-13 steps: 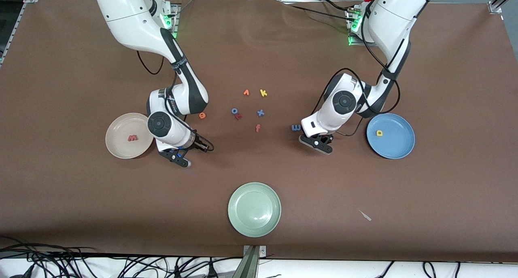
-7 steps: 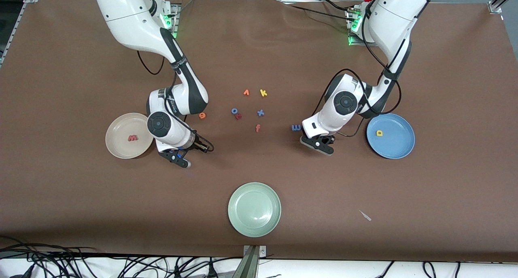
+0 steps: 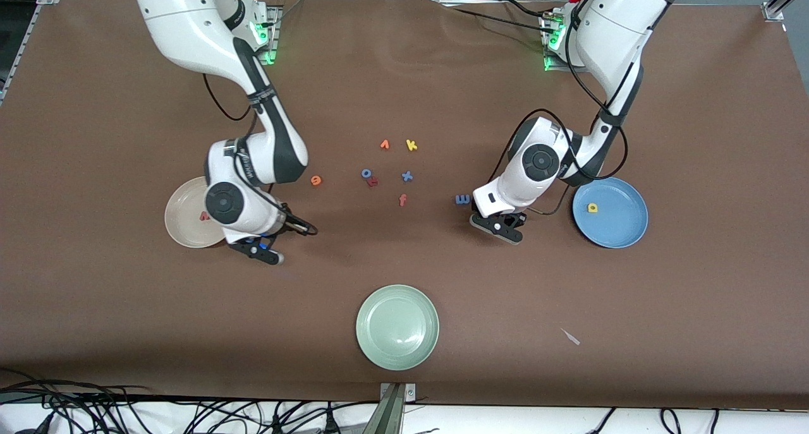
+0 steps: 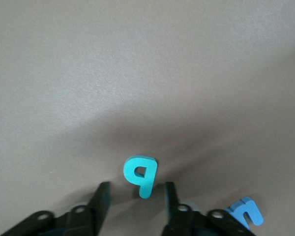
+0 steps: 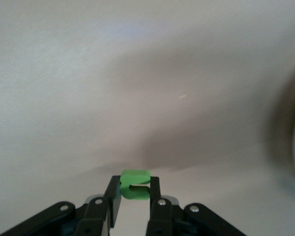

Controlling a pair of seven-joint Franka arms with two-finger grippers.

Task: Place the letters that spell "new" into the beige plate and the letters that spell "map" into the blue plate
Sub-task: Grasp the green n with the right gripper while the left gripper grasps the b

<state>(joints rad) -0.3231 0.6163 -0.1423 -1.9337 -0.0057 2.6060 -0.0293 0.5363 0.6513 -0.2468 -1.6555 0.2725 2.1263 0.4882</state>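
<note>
My right gripper [image 3: 258, 251] [image 5: 134, 181] is shut on the green "n" [image 5: 135, 186], over the table just beside the beige plate [image 3: 180, 225]. The arm covers part of that plate and of the salmon "w" [image 3: 203, 217] in it. The orange "e" [image 3: 315, 180] lies on the table. My left gripper [image 3: 499, 227] [image 4: 136, 186] is open and low, with the teal "p" [image 4: 140, 174] lying free between its fingers. The light-blue "m" [image 3: 462, 199] [image 4: 246, 212] lies close by. The yellow "a" [image 3: 592, 208] rests in the blue plate [image 3: 622, 229].
A pale green plate [image 3: 397, 326] sits near the front edge. Mid-table lie an orange "v" [image 3: 385, 144], yellow "k" [image 3: 411, 145], blue "o" [image 3: 366, 173], a red letter [image 3: 373, 181], blue "x" [image 3: 407, 176] and red-orange "f" [image 3: 402, 199]. A pale scrap [image 3: 571, 337] lies toward the left arm's end.
My right arm has swung toward the beige plate with the "n", now covering much of the "w". My left gripper has opened and shifted slightly.
</note>
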